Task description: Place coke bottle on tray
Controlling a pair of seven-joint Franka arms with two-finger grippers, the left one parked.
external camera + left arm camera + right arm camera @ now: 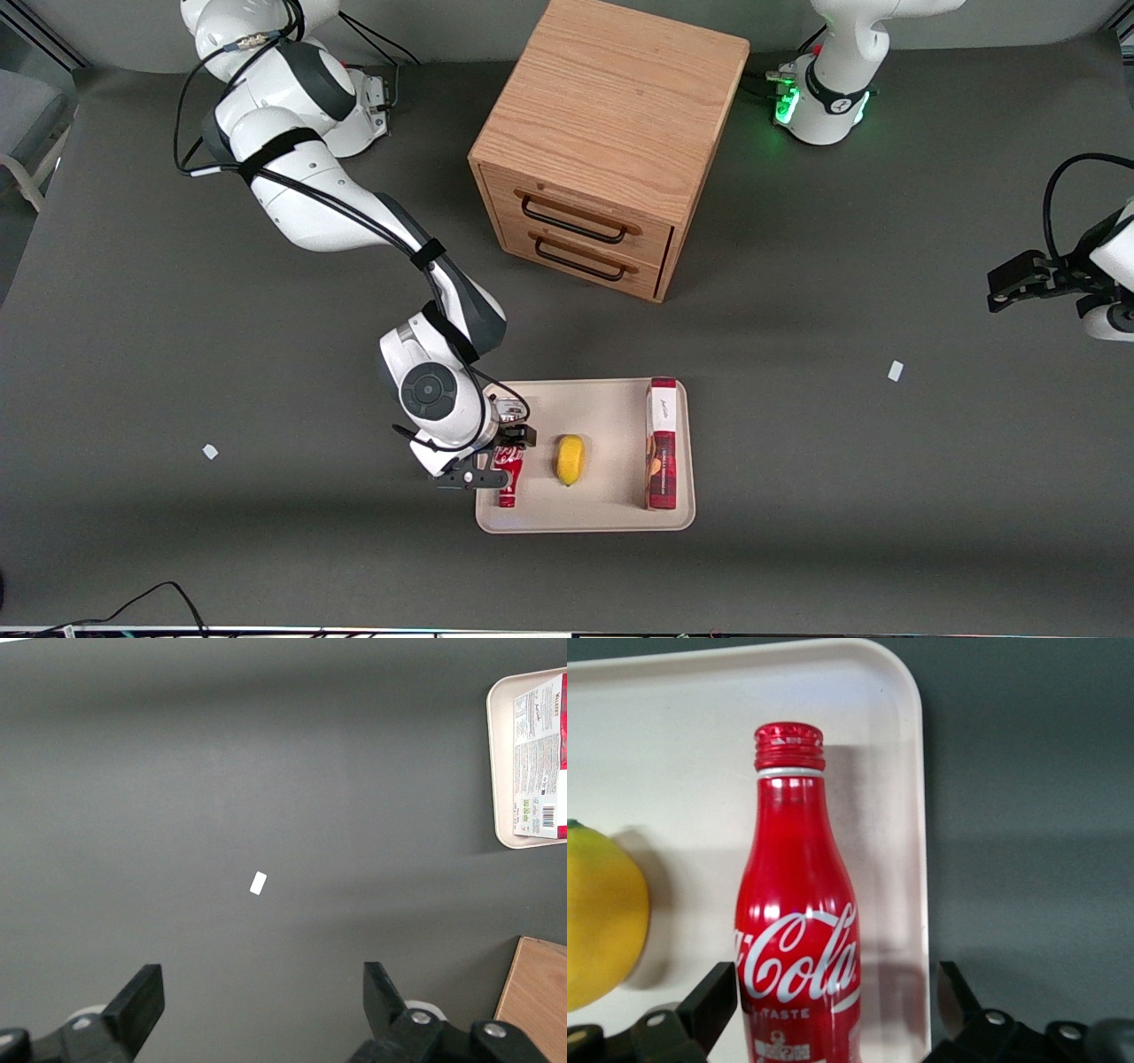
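Observation:
The coke bottle (507, 478) is a small red bottle with white script. It lies on the cream-beige tray (611, 514), along the tray's edge toward the working arm's end, with its cap pointing toward the front camera. My right gripper (500, 457) hovers over the bottle's base end. In the right wrist view the bottle (799, 930) lies between the gripper's (835, 992) spread fingers. One finger (713, 997) is close beside it and the other (954, 988) stands well apart over the tray's rim (917, 815). The gripper is open.
A yellow lemon (570, 459) lies on the tray beside the bottle. A red-and-white box (662, 443) lies along the tray's edge toward the parked arm. A wooden two-drawer cabinet (602, 142) stands farther from the front camera. Small white scraps (896, 370) (210, 451) lie on the grey table.

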